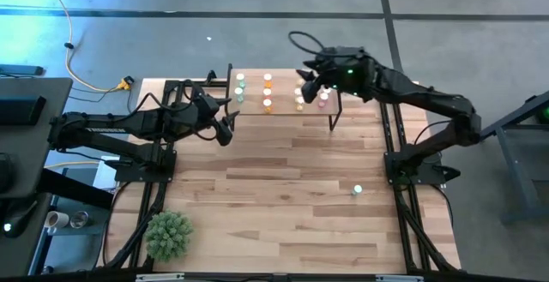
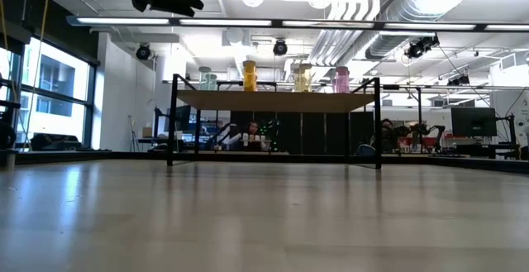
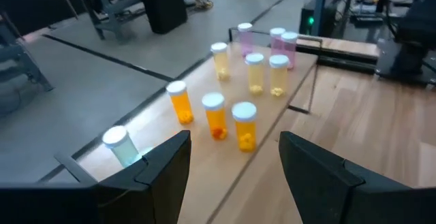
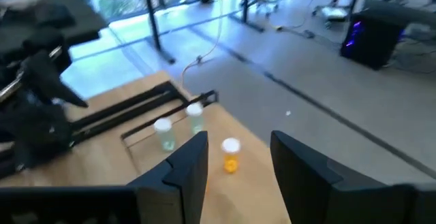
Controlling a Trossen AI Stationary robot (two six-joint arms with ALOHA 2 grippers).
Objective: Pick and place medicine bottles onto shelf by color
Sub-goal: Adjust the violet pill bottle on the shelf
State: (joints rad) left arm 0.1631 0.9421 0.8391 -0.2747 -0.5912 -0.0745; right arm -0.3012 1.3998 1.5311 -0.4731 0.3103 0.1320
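The light-wood shelf [image 1: 283, 111] stands at the table's far middle on thin black legs. Bottles stand upright on it in colour groups: green [image 1: 241, 87], orange [image 1: 268, 92], yellow [image 1: 299, 100] and pink [image 1: 323, 99]. One green bottle [image 1: 358, 190] stands alone on the tabletop at the right. My left gripper [image 1: 225, 129] is open and empty beside the shelf's left end; its wrist view shows its fingers apart [image 3: 235, 176] before the orange bottles [image 3: 214, 114]. My right gripper [image 1: 307, 83] is open and empty above the shelf's yellow and pink bottles; its fingers show apart in its wrist view [image 4: 238, 176].
A small green plant [image 1: 168, 235] sits at the table's near left corner. Black arm mounts and rails run along the left [image 1: 146, 158] and right [image 1: 407, 166] table edges. Bare wood lies between the shelf and the near edge.
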